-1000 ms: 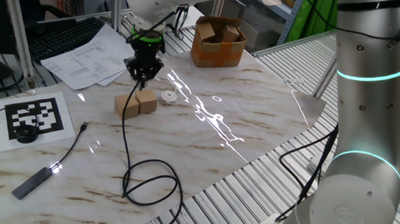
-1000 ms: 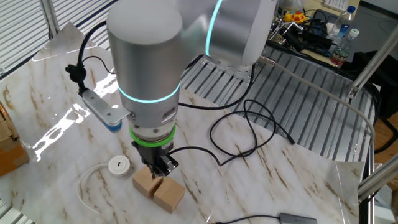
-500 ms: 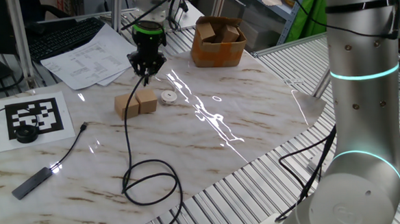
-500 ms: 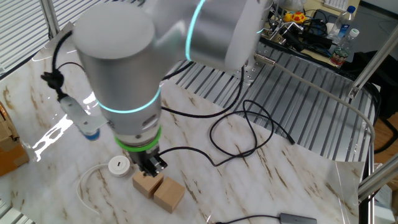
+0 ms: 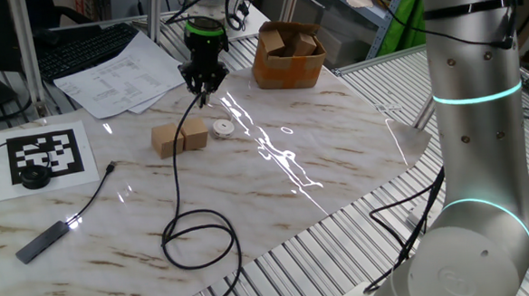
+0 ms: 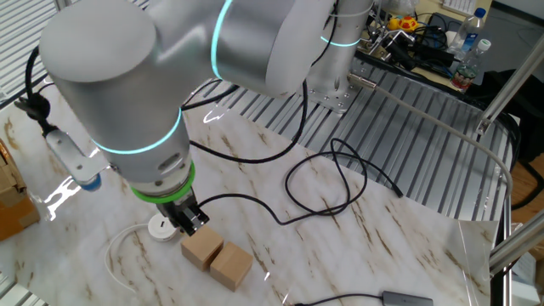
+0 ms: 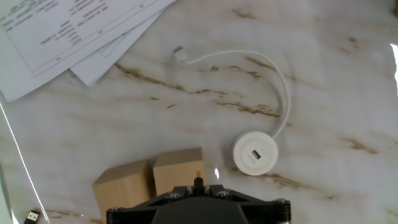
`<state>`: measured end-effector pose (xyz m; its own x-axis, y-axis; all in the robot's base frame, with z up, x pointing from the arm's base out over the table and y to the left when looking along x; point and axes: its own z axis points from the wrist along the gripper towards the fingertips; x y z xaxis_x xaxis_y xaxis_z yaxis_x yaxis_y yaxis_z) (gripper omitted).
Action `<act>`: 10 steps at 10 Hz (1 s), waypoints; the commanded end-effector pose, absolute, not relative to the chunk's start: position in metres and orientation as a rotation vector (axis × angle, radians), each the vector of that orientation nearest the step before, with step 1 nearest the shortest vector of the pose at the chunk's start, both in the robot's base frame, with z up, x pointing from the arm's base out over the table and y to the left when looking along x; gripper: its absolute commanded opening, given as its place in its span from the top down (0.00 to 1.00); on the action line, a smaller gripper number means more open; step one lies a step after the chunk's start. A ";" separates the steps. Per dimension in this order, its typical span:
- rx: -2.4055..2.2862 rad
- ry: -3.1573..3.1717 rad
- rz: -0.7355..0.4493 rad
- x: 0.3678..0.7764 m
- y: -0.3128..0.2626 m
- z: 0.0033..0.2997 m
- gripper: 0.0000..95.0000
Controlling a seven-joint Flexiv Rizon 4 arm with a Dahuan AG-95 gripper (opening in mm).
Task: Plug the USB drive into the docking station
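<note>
Marble-patterned tabletop [image 5: 337, 144] is seen beneath a gripper [image 5: 204, 89] held above two tan wooden blocks [image 5: 179, 136]. The fingers are clenched on the USB drive [image 5: 201, 100], a small black plug whose thin black cable [image 5: 177, 184] hangs down and loops on the table. The docking station [image 7: 255, 153], a small white disc with a slot in its top (a white cord curls away from it), lies just beside the blocks. Printed papers [image 7: 68, 31] lie farther off, near the table edge.
</note>
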<state>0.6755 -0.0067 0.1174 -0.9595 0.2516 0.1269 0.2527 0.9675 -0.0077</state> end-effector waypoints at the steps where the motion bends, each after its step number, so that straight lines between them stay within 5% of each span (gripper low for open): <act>1: -0.375 -2.995 -0.006 0.672 -0.009 0.118 1.00; 10: -0.283 -2.904 0.012 0.681 -0.043 0.108 1.00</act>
